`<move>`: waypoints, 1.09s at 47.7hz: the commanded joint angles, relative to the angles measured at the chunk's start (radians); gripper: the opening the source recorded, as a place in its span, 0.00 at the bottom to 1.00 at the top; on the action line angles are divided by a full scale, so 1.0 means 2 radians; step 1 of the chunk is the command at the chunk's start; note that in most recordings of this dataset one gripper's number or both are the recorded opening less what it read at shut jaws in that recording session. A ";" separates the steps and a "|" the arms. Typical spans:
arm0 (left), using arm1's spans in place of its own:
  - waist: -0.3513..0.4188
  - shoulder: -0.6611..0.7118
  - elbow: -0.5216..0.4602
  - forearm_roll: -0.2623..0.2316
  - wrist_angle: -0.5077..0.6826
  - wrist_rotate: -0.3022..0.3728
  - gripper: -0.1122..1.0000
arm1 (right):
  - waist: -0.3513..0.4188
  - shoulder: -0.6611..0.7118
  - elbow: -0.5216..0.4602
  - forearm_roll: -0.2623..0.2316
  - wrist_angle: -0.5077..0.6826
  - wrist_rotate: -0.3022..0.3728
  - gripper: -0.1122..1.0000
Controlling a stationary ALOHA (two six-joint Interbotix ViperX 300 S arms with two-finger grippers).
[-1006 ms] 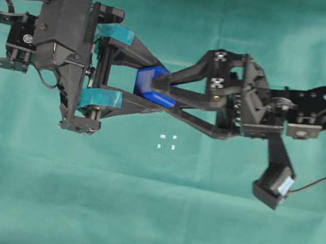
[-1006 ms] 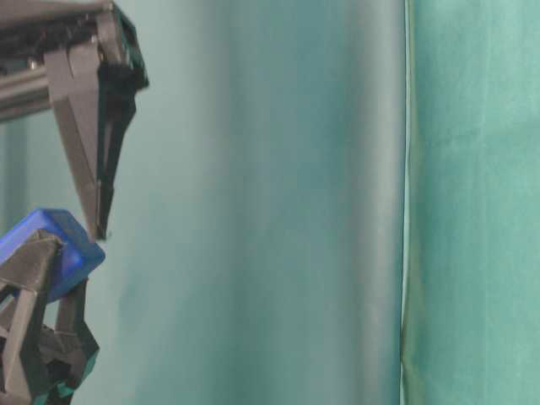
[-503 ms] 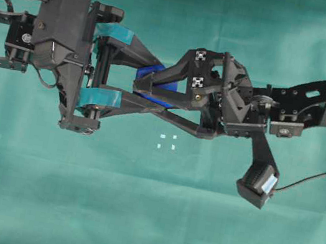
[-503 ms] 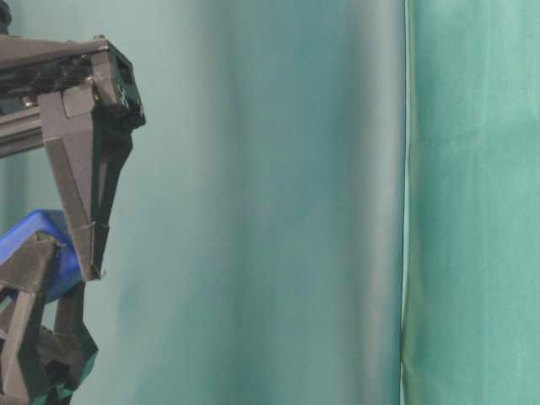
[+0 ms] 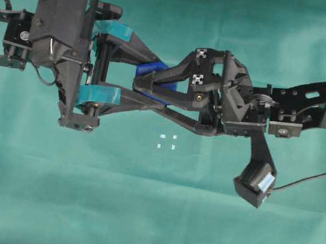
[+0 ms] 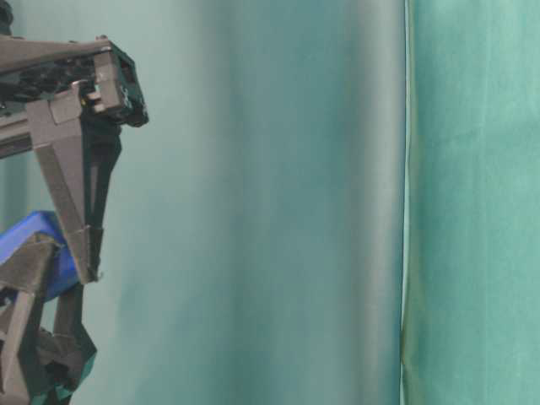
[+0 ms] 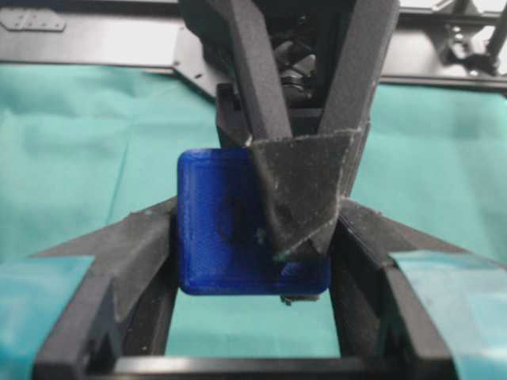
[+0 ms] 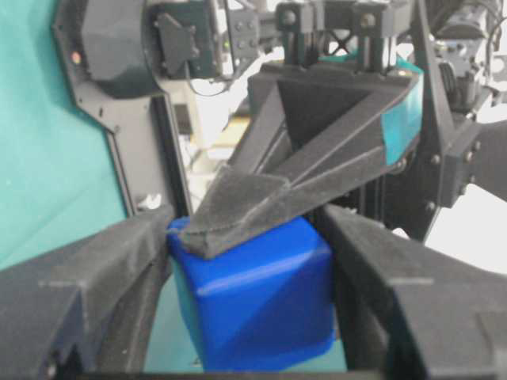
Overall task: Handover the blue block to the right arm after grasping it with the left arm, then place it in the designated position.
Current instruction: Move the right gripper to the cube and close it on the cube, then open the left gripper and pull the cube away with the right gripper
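Green cloth (image 5: 145, 220) covers the table. Left gripper (image 5: 147, 84) (teal-taped fingers (image 5: 99, 94)) is clamped on the blue block (image 5: 154, 69), held in the air at mid-table. Right gripper (image 5: 141, 83) reaches in from the right, rolled sideways; its plain black fingers (image 7: 305, 190) sit on either side of the block (image 8: 253, 297), pads near or just touching, so a firm grip can't be told. Designated position (image 5: 167, 142), four white marks, lies on the cloth just below the meeting grippers in the overhead view.

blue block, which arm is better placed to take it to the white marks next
Right. Its end effector already straddles the blue block that the left end effector grips, and the white marks lie just beside the handover point.
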 commanded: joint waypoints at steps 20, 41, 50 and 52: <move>-0.003 -0.008 -0.004 -0.001 -0.001 0.001 0.52 | -0.002 -0.008 -0.008 0.014 0.008 0.010 0.64; -0.008 -0.008 -0.005 -0.001 0.000 0.003 0.52 | -0.002 -0.011 -0.005 0.014 0.008 0.014 0.64; -0.012 -0.008 -0.004 0.000 0.002 0.004 0.52 | -0.002 -0.011 -0.005 0.014 0.008 0.014 0.64; -0.012 -0.008 -0.005 0.000 0.002 0.003 0.52 | -0.002 -0.011 -0.005 0.014 0.007 0.014 0.64</move>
